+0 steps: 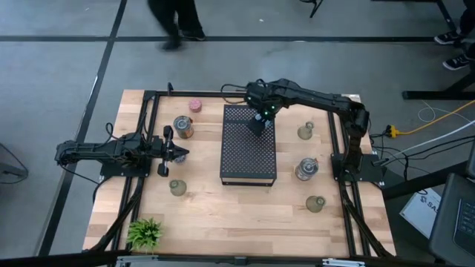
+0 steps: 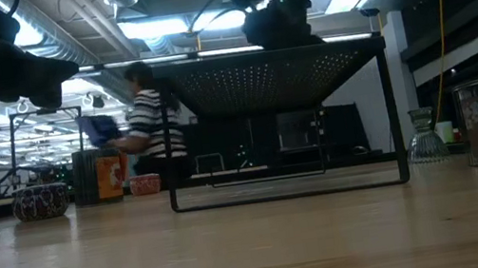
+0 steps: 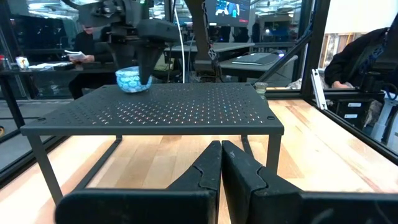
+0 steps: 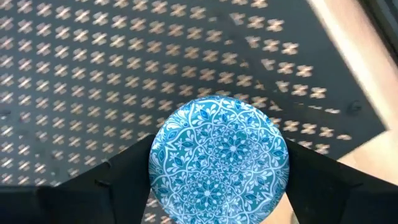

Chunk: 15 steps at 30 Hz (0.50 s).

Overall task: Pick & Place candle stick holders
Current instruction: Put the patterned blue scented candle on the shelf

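holders: 1 blue (image 4: 219, 157), 1 pink (image 1: 195, 105), 6 others | tray: 1 (image 1: 249, 148) | plant: 1 (image 1: 145, 233)

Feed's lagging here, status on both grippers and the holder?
Right gripper around the blue patterned round candle holder on the black perforated tray. Left gripper shut, empty, waiting beside the tray. Nothing in the way.

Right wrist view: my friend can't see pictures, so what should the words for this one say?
A round blue holder with a flowery white pattern fills the middle, seen from straight above, held between the right gripper and its two dark fingers. Under it lies the black tray, full of small cross-shaped holes, with pale wooden table showing at one corner.
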Each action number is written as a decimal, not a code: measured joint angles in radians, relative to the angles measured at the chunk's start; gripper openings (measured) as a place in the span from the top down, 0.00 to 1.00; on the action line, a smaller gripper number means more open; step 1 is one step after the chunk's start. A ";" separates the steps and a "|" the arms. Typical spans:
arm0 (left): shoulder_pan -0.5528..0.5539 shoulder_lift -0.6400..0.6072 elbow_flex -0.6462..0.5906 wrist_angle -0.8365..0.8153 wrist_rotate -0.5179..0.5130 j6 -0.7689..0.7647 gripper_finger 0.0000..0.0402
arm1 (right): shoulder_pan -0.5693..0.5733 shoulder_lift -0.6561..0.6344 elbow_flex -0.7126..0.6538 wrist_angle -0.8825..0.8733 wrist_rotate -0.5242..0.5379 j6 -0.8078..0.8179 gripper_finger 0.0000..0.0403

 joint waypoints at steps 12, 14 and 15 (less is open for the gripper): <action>0.000 0.000 0.000 0.000 0.000 0.000 0.98 | 0.154 0.000 0.000 0.009 -0.004 0.000 0.24; 0.000 0.000 0.000 0.000 0.000 0.000 0.98 | 0.172 0.000 0.000 0.010 -0.004 0.000 0.24; 0.000 0.000 0.000 0.000 0.000 0.000 0.98 | 0.178 0.000 0.000 0.011 -0.004 0.000 0.24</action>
